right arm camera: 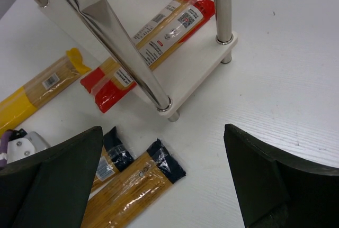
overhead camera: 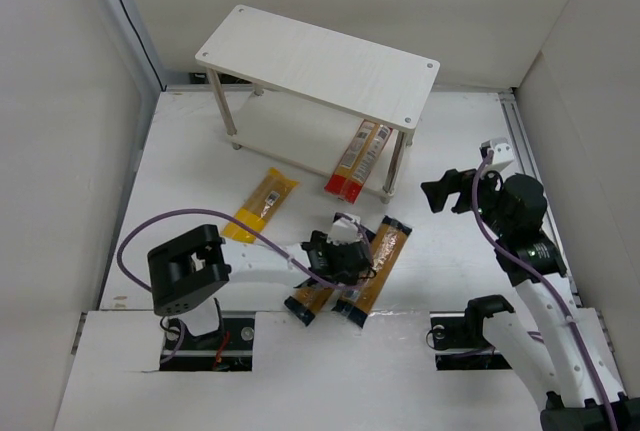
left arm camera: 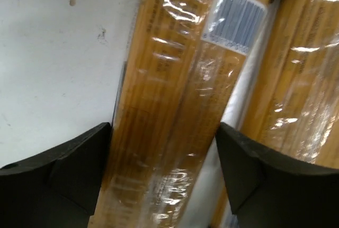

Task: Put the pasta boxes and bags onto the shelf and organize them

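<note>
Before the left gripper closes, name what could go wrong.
The left gripper straddles one clear spaghetti bag, but a second bag lies close beside it, so closing could pinch or drag both. The red pack overhangs the lower shelf board; sliding another pack in might knock it off.

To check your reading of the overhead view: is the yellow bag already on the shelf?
No, the yellow bag lies on the table, in front of the shelf.
</note>
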Controlling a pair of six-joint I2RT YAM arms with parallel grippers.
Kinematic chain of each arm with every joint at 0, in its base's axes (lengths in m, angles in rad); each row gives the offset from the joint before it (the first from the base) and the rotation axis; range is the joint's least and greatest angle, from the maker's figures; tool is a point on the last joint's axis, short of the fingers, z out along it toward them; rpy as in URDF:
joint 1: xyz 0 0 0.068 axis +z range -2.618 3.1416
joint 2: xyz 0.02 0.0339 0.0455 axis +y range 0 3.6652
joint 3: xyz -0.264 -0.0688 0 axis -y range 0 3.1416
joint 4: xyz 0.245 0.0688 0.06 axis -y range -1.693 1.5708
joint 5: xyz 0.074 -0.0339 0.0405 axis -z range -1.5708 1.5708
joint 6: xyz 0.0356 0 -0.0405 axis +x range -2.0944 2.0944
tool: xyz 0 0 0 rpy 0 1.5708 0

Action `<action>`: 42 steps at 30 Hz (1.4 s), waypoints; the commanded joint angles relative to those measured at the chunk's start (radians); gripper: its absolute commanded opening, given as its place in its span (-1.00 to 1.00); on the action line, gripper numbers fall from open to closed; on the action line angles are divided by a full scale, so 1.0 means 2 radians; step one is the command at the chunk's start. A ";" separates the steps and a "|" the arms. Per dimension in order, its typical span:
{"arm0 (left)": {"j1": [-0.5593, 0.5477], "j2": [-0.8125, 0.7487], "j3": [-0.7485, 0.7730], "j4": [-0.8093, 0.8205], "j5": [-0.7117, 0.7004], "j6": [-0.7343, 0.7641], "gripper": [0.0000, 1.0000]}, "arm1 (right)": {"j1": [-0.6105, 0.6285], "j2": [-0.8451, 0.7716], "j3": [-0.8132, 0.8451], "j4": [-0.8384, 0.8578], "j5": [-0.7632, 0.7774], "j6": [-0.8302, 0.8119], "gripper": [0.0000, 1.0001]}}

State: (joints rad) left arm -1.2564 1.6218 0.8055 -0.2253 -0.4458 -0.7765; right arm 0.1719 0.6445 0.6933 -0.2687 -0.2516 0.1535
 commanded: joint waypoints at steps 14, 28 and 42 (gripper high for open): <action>-0.047 0.076 0.043 -0.233 0.031 -0.178 -1.00 | 0.009 -0.015 0.002 0.030 -0.007 -0.006 1.00; 0.075 -0.265 0.060 -0.016 -0.020 0.104 -1.00 | 0.009 -0.019 0.002 0.030 0.003 -0.006 1.00; 0.332 -0.152 0.137 0.159 0.089 0.269 -1.00 | 0.009 0.001 0.012 0.025 0.018 -0.011 1.00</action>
State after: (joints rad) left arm -0.6308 1.3151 0.9653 -0.1749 -0.3351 -0.3443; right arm 0.1787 0.6422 0.6907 -0.2615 -0.2287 0.1459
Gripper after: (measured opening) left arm 0.333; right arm 1.000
